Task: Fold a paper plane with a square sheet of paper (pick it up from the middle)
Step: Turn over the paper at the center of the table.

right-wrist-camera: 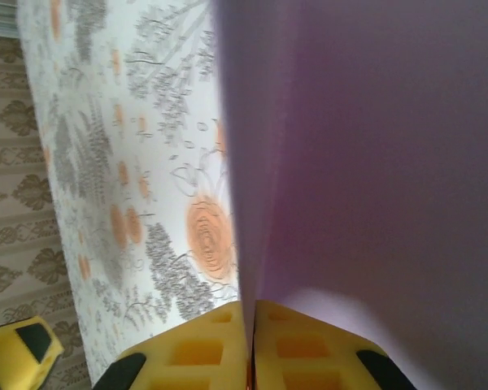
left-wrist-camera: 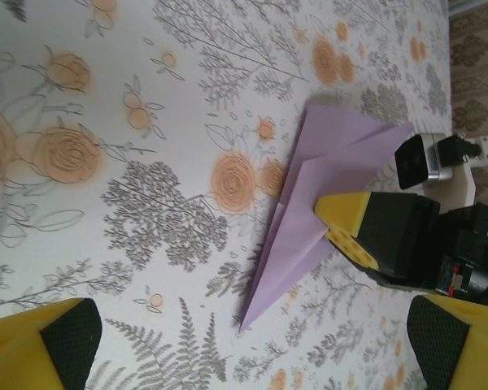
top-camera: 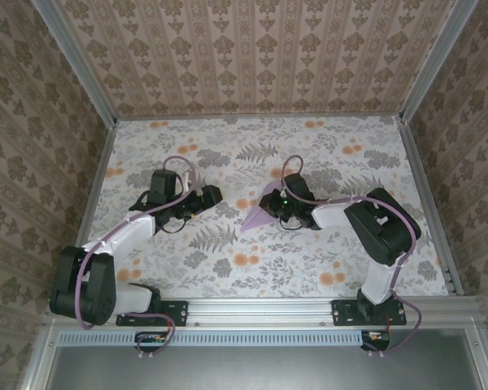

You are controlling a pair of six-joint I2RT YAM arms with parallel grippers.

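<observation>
A lilac paper plane (top-camera: 259, 213) is seen near the middle of the flower-patterned surface (top-camera: 309, 268), folded into a narrow dart with creases running along its length. In the overhead view its pointed nose is directed toward the near edge and slightly to the left, while its wider tail end is turned toward the right arm.

The right claw (top-camera: 281, 205) is clenched on the middle of the plane's side. In the right wrist view its yellow pads (right-wrist-camera: 199, 353) are pressed flat together, and the lilac sheet (right-wrist-camera: 374, 162) is pinched in the seam between them and rises away from it. From the left wrist view the same claw (left-wrist-camera: 346, 227) is seen laid over the plane (left-wrist-camera: 309, 203) at its middle.

The left claw (top-camera: 207, 195) is held released, spread wide, to the left of the plane and apart from it. In its own view the claw (left-wrist-camera: 252, 361) is aimed at the plane, whose nose is seen between the two spread fingers (left-wrist-camera: 61, 341); no contact with the paper is made.
</observation>
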